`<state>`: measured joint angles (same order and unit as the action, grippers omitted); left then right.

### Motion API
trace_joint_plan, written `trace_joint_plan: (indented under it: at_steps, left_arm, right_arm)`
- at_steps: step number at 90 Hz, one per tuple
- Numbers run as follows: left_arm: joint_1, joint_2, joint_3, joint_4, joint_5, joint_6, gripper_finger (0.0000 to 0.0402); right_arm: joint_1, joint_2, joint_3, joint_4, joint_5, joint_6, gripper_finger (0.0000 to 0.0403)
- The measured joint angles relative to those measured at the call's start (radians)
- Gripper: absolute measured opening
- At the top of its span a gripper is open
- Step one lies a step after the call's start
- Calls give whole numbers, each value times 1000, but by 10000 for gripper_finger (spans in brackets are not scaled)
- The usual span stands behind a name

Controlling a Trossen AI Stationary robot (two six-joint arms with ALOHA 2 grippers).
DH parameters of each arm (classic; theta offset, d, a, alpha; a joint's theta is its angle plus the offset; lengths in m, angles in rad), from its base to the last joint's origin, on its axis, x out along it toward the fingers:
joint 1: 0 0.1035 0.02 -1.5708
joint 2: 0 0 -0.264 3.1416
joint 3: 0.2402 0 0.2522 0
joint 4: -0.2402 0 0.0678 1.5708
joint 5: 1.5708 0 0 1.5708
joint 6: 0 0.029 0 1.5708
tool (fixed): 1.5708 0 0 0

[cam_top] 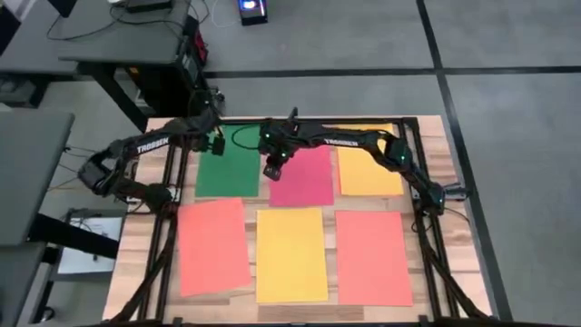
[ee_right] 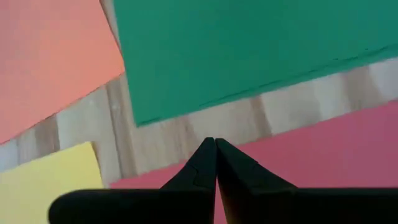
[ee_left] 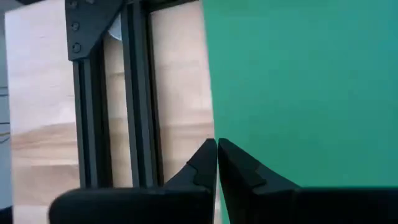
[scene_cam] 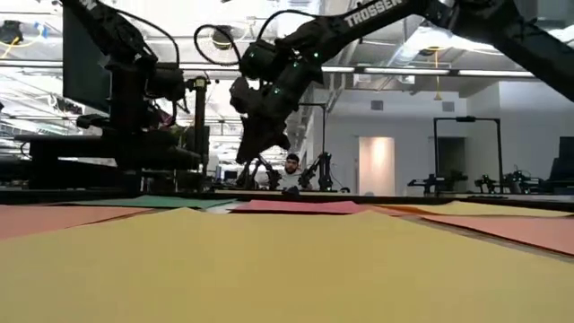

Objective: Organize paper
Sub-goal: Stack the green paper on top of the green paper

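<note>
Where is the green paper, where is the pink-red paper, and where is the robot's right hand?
green paper (cam_top: 228, 171): high view, middle of the sheet.
pink-red paper (cam_top: 304, 182): high view, bare lower half of the sheet.
right hand (cam_top: 271, 173): high view, tips of its shut fingers, at the pink-red sheet's left edge.

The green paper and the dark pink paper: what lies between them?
In the right wrist view, only a bare strip of wooden table lies between the green paper and the dark pink paper.

Counter (cam_top: 454, 173): pale wood planks, framed by black rails.
Floor (cam_top: 508, 54): grey carpet tiles.
Person (scene_cam: 291, 172): seen far behind, seated.
</note>
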<state>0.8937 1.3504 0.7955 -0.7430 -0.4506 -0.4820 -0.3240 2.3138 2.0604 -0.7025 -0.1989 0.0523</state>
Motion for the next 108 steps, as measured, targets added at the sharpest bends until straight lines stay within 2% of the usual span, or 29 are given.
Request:
trace_joint_plan:
  at_steps: [7,21,48,56,88,108]
  left_arm:
    - [-4,26,12,19,4,-7,0]
    - [7,96,12,73,39,-31,0]
    - [40,273,27,126,49,-72,0]
    - [44,292,27,154,40,-90,0]
    - [-6,239,24,166,75,-132,0]
    - [-31,203,24,171,51,-174,0]
  right_arm:
    - [-25,0,44,-2,41,28,0]
    - [-83,-3,97,-2,46,51,0]
    - [-165,-3,63,-104,43,-39,0]
    - [-176,-2,49,-103,42,-69,0]
    - [-191,-2,29,-93,39,-147,0]
    - [-194,-2,29,-69,39,-200,0]
